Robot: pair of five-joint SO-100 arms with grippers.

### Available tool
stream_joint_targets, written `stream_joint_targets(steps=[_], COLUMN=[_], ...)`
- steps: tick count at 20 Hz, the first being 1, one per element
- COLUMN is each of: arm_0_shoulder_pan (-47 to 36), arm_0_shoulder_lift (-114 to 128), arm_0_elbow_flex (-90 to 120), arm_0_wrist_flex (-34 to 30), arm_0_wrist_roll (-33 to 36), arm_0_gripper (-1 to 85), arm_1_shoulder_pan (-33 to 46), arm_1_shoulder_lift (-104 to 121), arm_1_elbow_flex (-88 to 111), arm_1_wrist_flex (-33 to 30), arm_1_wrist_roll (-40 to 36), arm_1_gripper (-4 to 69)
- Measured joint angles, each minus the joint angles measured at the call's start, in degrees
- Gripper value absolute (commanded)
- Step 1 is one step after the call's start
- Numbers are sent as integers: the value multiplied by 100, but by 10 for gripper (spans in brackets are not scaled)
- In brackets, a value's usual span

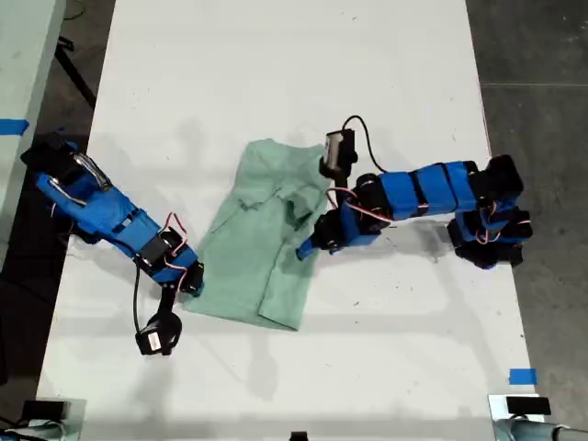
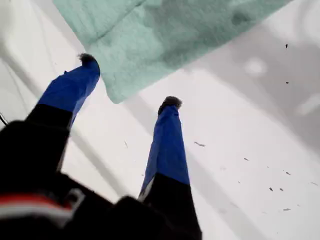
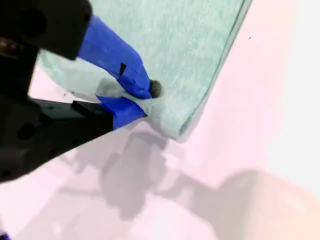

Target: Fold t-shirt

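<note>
The pale mint-green t-shirt (image 1: 262, 239) lies partly folded in the middle of the white table (image 1: 276, 55), rumpled near its neck. My first gripper (image 1: 193, 280) is at the shirt's lower corner on the exterior view's left. It stands open just above the table, with the corner of the t-shirt (image 2: 165, 35) lying between and beyond its blue fingertips (image 2: 171, 102). My second gripper (image 1: 303, 248) reaches in from the exterior view's right. It is shut on the folded edge of the t-shirt (image 3: 190, 40), with cloth bunched between the tips of my second gripper (image 3: 150, 97).
Dark floor (image 1: 533, 55) borders the table on both sides of the exterior view. A blue tape marker (image 1: 522, 376) sits near the table's lower right corner in that view. Another tape piece (image 1: 11, 126) is on a surface at the left edge.
</note>
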Motion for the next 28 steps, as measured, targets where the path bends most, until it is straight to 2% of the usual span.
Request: stream_joint_targets(steps=[3,4,5,7,9,10,11,13,14,16,20,22,24,26,28], arm_0_shoulder_pan=[-255,-387,-519,-642,-677,-721,-765,-826,-826,-800,-800,-800,-791,-606,-290], arm_0_shoulder_lift=[264,369,387,-44,-1160,-1907,-2689,-3524,-3533,-3393,-2426,-1793,-1582,-1582,-1582], arm_0_elbow_flex=[-1441,-1696,-1837,-2224,-3173,-3832,-4553,-5335,-5440,-5563,-5572,-5388,-5098,-4685,-4333], arm_0_wrist_flex=[2224,2364,2101,1134,765,773,773,756,791,861,1767,2364,2812,2874,2716], arm_0_wrist_roll=[193,492,817,1547,2127,2347,2593,2918,3041,3463,3577,3480,3243,2953,2575], arm_0_gripper=[-1,-1,-1,-1,10,84,219,334,369,364,349,349,355,364,366], arm_1_shoulder_pan=[44,79,114,176,202,211,211,211,211,211,-9,-246,-501,-800,-1116], arm_1_shoulder_lift=[246,343,448,686,905,984,1037,1134,1213,1380,1828,2153,2294,2285,1916], arm_1_elbow_flex=[554,721,844,1099,1310,1397,1468,1608,1705,2013,2839,3454,3964,4210,4210], arm_1_wrist_flex=[-26,-62,-88,-149,-220,-255,-281,-299,-325,-510,-1046,-1608,-2250,-2874,-3349], arm_1_wrist_roll=[105,105,123,123,123,132,158,193,229,316,536,598,615,791,1011], arm_1_gripper=[278,278,277,275,275,275,274,273,272,269,258,231,233,301,324])
